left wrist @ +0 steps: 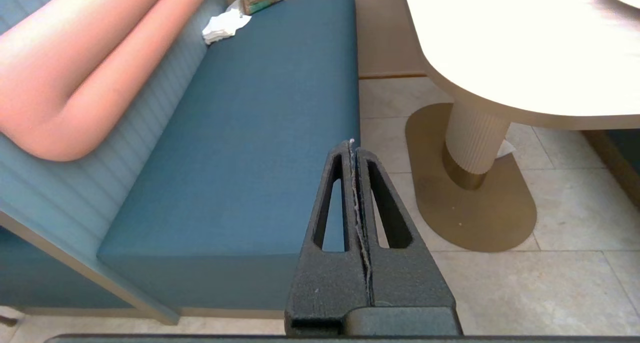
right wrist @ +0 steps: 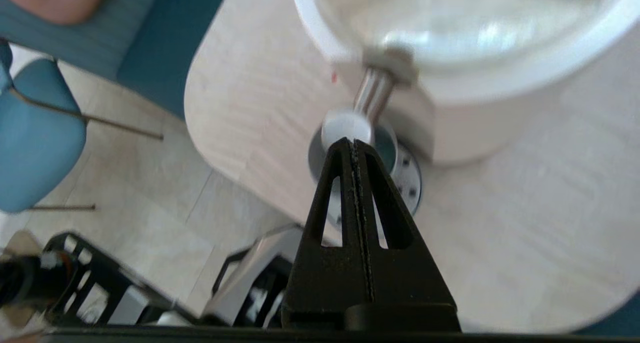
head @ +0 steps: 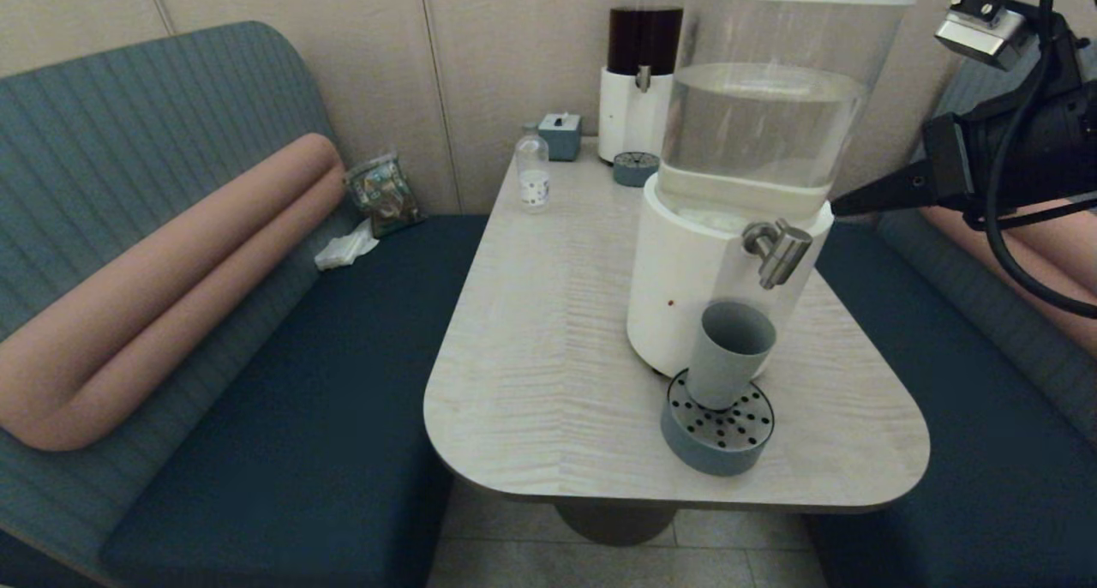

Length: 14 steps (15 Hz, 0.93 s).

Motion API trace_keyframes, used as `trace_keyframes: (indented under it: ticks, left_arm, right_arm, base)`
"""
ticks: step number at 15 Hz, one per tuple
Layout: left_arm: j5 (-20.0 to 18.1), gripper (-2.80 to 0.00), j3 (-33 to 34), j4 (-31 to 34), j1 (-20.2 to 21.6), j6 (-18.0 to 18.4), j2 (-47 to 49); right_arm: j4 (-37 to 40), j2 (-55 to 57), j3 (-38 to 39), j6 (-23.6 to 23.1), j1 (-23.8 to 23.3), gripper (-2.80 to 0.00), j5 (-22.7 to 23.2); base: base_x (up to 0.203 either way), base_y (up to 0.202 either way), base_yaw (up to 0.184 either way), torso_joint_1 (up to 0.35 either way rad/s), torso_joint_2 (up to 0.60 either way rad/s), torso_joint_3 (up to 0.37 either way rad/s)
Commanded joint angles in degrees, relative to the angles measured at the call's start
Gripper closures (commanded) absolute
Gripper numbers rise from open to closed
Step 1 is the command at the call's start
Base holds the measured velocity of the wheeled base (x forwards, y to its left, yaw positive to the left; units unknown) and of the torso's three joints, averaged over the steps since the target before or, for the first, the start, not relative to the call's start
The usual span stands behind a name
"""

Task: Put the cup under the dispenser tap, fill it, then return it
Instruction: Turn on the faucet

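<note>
The grey-blue cup [head: 728,357] stands upright on a round perforated drip tray [head: 718,438], directly below the steel dispenser tap [head: 778,249] of the big white-based dispenser [head: 686,271]. My right gripper [head: 836,207] is shut and empty, hovering just right of and slightly above the tap, apart from the cup. In the right wrist view its tips [right wrist: 353,142] sit over the tap [right wrist: 367,98], with the cup [right wrist: 387,145] partly hidden beneath. My left gripper [left wrist: 352,145] is shut and empty, parked low beside the bench, off the table.
On the pale table [head: 548,331], at the back, stand a dark-liquid dispenser [head: 638,65], a small clear bottle [head: 532,177], a blue box [head: 560,134] and a second small tray [head: 635,168]. Blue benches flank the table; a snack bag [head: 383,194] lies on the left one.
</note>
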Motion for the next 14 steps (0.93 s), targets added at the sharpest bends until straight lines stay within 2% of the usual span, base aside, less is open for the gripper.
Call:
trace_keyframes:
  ticks: [1, 9, 14]
  left_arm:
    - [-0.02, 0.0, 0.0, -0.02, 0.02, -0.02, -0.01]
    - [-0.02, 0.0, 0.0, -0.02, 0.02, 0.05, -0.01]
    - [0.05, 0.0, 0.0, -0.02, 0.02, 0.05, -0.01]
  right_arm:
    - [-1.63, 0.74, 0.79, 0.05, 0.07, 0.0, 0.14]
    - [-7.77, 4.18, 2.34, 0.14, -1.28, 0.0, -1.5]
    - [-8.32, 5.4, 2.42, -0.3, -2.39, 0.0, -1.44]
  base:
    - [0.0, 0.0, 0.0, 0.0, 0.0, 0.0]
    - [0.0, 0.0, 0.0, 0.0, 0.0, 0.0]
    - [0.0, 0.0, 0.0, 0.0, 0.0, 0.0]
